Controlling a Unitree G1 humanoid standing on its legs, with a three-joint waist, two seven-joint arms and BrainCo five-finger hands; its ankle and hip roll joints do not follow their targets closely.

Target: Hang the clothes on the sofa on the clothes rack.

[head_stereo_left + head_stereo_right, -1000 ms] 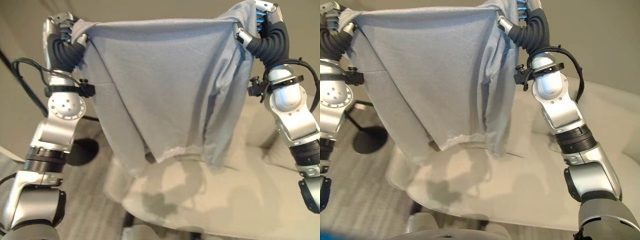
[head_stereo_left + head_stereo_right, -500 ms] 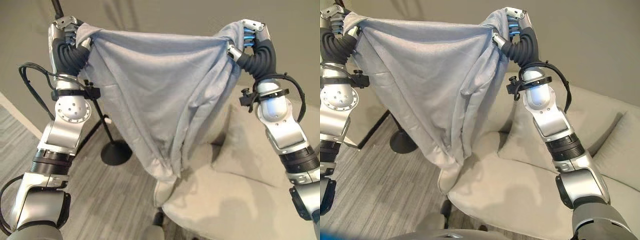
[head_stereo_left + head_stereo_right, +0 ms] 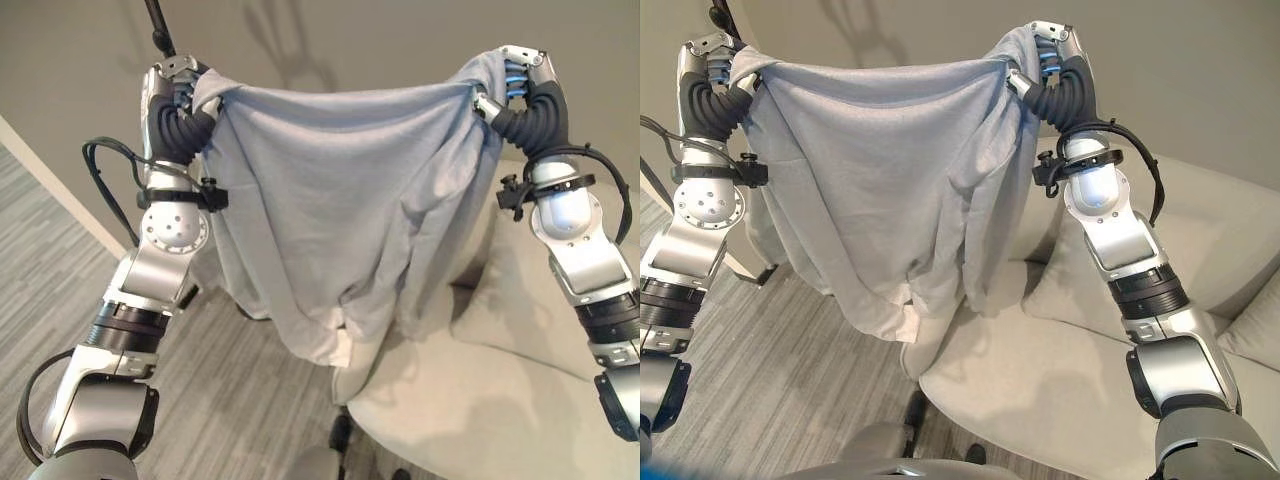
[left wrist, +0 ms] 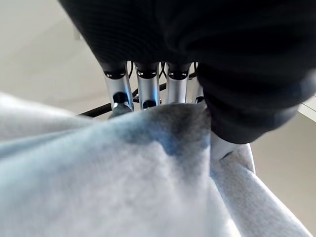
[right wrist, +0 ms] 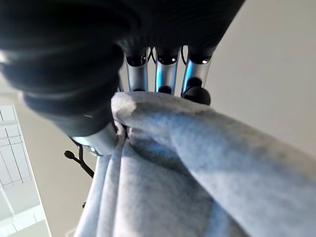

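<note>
The left hand (image 3: pixel 178 85) and right hand (image 3: pixel 517 75) each clutch a top corner of the grey garment (image 3: pixel 340 210), its top edge stretched level between them, body hanging down (hem bunched) beside the sofa (image 3: pixel 1060 380). A dark rack pole (image 3: pixel 157 25) rises behind the left hand, mostly hidden.

From my station I see a beige sofa (image 3: pixel 1060 380) across the lower right of the head views, with a matching cushion (image 3: pixel 1085 290) lying on its seat against the backrest and a second cushion (image 3: pixel 1250 335) at the far right edge. The sofa stands on a grey, striped plank floor (image 3: pixel 60 270) that takes up the lower left
</note>
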